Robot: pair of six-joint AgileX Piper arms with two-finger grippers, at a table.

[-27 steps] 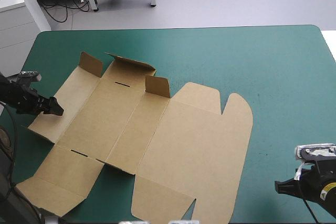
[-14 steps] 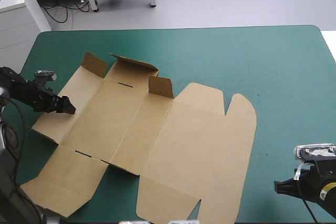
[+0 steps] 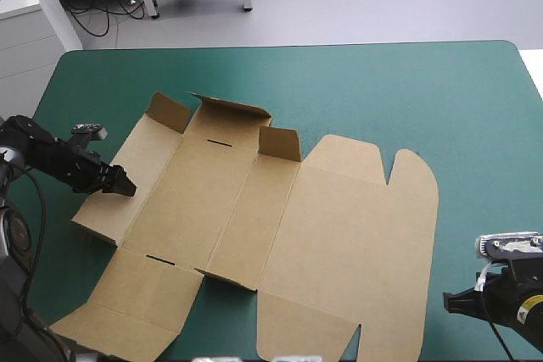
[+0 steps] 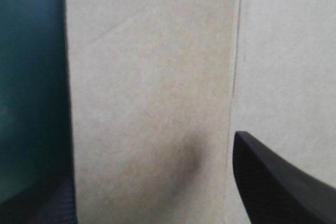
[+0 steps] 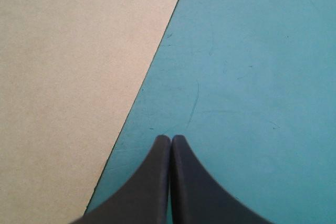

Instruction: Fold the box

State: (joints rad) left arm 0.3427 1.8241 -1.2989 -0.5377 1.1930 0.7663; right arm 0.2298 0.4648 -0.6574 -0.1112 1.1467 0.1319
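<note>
Box [image 3: 280,218]: flat on the table [image 3: 424,91], small flaps [image 3: 280,142] up at the far side, long way running from left gripper [image 3: 119,186] to right gripper [image 3: 454,303]. Left gripper nearer, spread wide over the side flap [image 3: 127,158]. Right gripper pinched closed, empty, box edge just beside it.

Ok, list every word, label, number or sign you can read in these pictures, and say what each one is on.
There is no readable text in any view.
The box: plain brown board, no print in any view.
Its short dark lines: cut slots, not writing.
The table cover: plain teal-green, nothing written on it.
</note>
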